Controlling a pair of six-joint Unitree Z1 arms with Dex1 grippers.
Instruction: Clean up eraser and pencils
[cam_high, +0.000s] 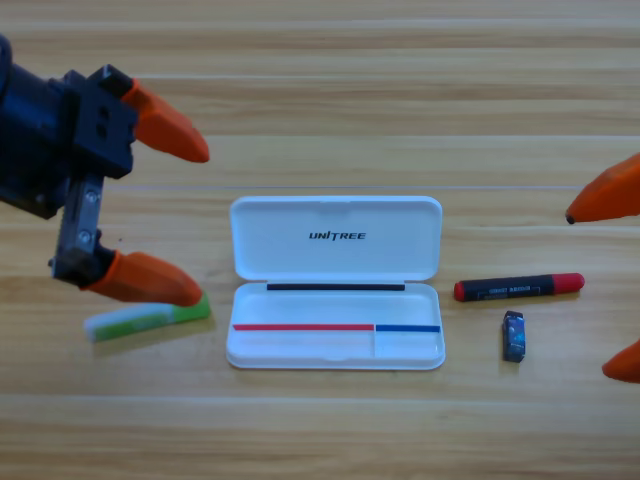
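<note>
Both orange jaws of the left gripper stand wide apart, with nothing between them. Its upper jaw points out over bare wood near the table's left edge, and its lower jaw lies right above the right end of the pale green and white pencil, hiding a bit of it; whether the jaw touches the pencil cannot be told. That pencil lies almost level, slightly tilted with its right end higher, just left of the white case, toward the table's left edge.

The right gripper waits at the table's right edge, cut off so that only two orange jaw tips show, one above and one below, well apart from each other and holding nothing.

The white case lies open in the middle of the table, its lid folded back toward the far edge and its tray toward the near edge. No task item lies in the tray.

The black pencil with red ends lies on the wood just right of the case, nearly level, between the case and the right jaw tips. The eraser, a small dark shiny block, sits upright in the picture just below that pencil, near it but apart, and also right of the case.
</note>
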